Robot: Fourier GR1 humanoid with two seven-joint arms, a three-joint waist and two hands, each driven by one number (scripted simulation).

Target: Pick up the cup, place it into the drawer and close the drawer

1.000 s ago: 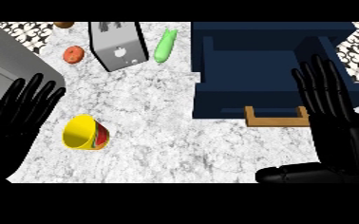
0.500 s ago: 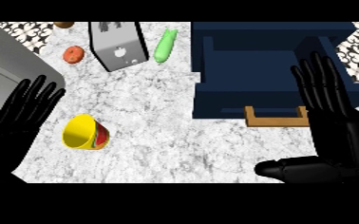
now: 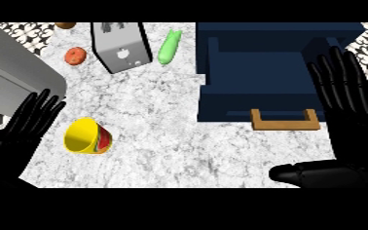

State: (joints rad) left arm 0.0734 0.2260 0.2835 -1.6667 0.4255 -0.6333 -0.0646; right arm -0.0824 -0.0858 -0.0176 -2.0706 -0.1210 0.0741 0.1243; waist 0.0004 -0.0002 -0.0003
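The cup (image 3: 87,136) stood upright on the marbled bench (image 3: 165,141), near the front left, its yellow mouth turned up and its red-banded body showing on the right; nothing touched it. The left hand (image 3: 28,124) stood just beside it at the left edge, fingers straight and spread, holding nothing. The right hand (image 3: 343,97) was well apart on the far right, also flat and open, its fingers pointing up alongside the dark blue drawer (image 3: 266,78) and its thumb stretched across the lower right. The drawer stood pulled out, its hollow in plain sight and its wooden handle (image 3: 285,121) at the near edge. As a judgement, the cup looked small, light and stiff — a hard-walled thing that would not give under the fingers but, being light and upright, might tip over if nudged from one side. Its glossy skin could be slippery, so the safer hold seemed to be across the body, thumb on one wall and fingers on the other, or pinched at the rim — either way from above. Farther back stood a silver toaster (image 3: 122,46), a green vegetable (image 3: 170,47) and a reddish fruit (image 3: 75,55), all clear of the path.
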